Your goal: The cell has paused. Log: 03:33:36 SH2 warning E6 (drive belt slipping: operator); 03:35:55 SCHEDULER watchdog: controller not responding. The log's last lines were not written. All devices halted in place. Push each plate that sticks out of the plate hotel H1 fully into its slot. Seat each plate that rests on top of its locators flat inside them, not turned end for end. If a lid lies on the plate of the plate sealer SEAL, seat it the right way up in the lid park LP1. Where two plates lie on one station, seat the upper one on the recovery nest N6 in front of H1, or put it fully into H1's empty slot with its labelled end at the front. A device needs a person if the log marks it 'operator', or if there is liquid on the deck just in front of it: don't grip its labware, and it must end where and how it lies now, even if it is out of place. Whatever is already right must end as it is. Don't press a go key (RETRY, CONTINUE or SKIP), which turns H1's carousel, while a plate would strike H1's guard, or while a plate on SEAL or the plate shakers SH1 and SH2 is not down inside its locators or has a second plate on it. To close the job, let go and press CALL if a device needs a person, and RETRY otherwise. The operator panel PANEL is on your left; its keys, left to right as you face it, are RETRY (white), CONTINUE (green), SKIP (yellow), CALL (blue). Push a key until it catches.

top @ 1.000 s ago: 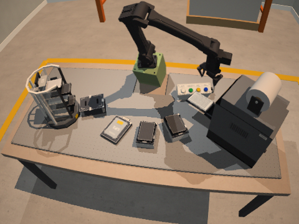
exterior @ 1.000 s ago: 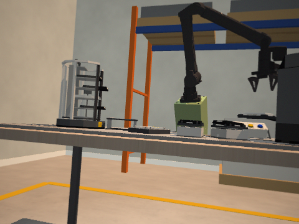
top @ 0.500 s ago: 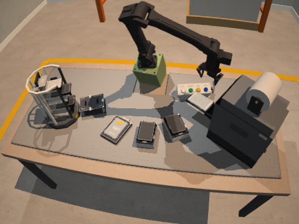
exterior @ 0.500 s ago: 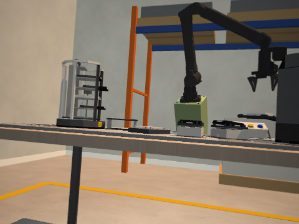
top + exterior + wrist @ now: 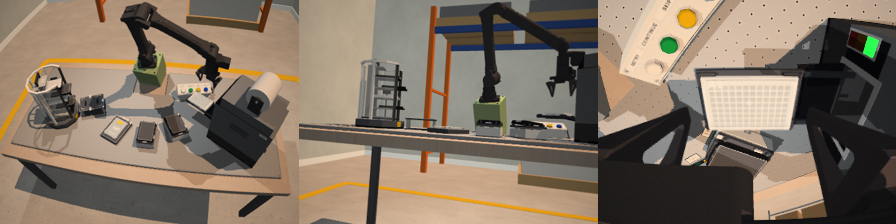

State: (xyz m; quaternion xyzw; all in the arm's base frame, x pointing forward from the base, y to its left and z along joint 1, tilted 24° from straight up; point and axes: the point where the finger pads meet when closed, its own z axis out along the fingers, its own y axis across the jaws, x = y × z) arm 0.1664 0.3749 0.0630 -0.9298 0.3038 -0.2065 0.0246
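The big dark sealer [image 5: 246,130] stands beside the gripper [image 5: 208,76], which hangs wide open and holds nothing. Below it lies the white plate [image 5: 750,102]; the button panel [image 5: 645,52] sits just beside.

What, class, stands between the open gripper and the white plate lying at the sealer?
Nothing visible does. The gripper hangs open in the air above the white plate, which lies in front of the sealer. In the wrist view the plate shows uncovered between the fingers, beside the button panel.
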